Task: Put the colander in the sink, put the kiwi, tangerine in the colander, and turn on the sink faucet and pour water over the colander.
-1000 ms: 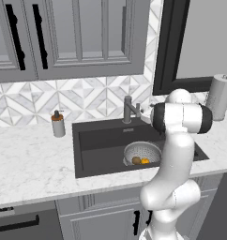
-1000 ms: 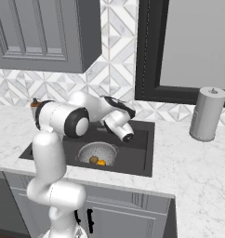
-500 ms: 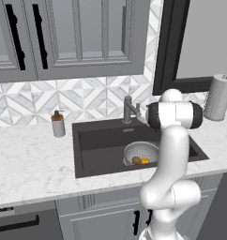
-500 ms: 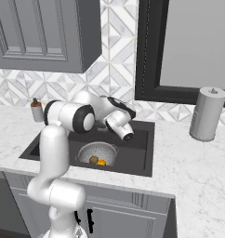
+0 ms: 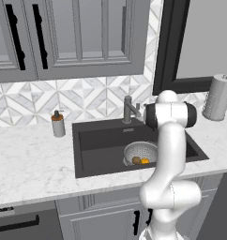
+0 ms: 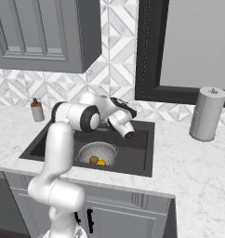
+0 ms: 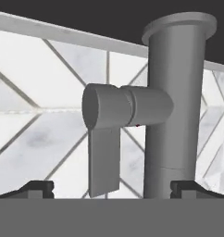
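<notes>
Two of the task's three stages look finished: the colander (image 5: 140, 154) sits on the floor of the sink (image 5: 94, 147), toward its right half, with the kiwi (image 5: 136, 160) at about 9 o'clock of the tangerine (image 5: 145, 161) inside it, the two fruits just beside each other. What remains, by my reading, is turning on the sink faucet (image 7: 176, 111), which rises at the sink's back edge at roughly 12 o'clock from the colander. In the hand view its upright post fills the right of centre, and the side lever (image 7: 104, 139) juts out at 9 o'clock from the post, its flat paddle hanging toward 6 o'clock. To do this step well, the hand should advance so one fingertip meets the paddle squarely, then push it steadily and avoid jamming against the post. The gripper (image 7: 112, 190) has its jaws spread as wide as they go, one tip on either side of lever and post, grasping nothing and apparently touching nothing yet.
</notes>
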{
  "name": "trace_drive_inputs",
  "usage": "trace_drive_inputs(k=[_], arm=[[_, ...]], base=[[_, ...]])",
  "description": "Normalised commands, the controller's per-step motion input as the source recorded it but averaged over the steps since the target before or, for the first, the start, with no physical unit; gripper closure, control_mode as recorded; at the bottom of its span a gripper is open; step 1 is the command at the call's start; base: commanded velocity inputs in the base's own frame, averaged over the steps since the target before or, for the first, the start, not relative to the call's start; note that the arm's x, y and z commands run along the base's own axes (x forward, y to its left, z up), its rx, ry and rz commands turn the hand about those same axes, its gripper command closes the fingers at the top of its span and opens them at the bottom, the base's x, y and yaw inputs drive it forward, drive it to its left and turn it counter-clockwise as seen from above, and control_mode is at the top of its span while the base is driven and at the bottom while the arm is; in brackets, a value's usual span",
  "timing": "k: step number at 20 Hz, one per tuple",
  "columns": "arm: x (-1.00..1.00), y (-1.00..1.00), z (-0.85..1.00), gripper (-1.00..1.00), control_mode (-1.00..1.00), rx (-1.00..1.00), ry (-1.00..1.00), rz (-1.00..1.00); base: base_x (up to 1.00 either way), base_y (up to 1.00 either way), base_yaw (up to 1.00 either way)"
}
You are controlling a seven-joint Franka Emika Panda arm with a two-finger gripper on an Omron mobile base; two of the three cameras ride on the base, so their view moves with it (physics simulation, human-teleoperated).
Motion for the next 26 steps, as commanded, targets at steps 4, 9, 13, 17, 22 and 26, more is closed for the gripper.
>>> trace_drive_inputs(k=[4, 9, 13, 17, 22, 26], arm=[[0.25, 0.03, -0.31, -1.00, -1.00, 0.00, 0.00, 0.00], [0.27, 0.00, -0.16, -1.00, -1.00, 0.00, 0.00, 0.00], [0.31, 0.00, 0.00, -1.00, -1.00, 0.02, 0.00, 0.00], [0.31, 0.00, 0.00, -1.00, -1.00, 0.03, 0.00, 0.00], [0.18, 0.00, 0.00, 1.00, -1.00, 0.01, 0.00, -0.04], [0.14, -0.03, 0.00, 1.00, -1.00, 0.02, 0.00, -0.12]], base=[[0.00, 0.00, 0.00], [0.00, 0.00, 0.00], [0.00, 0.00, 0.00], [0.00, 0.00, 0.00], [0.00, 0.00, 0.00], [0.00, 0.00, 0.00]])
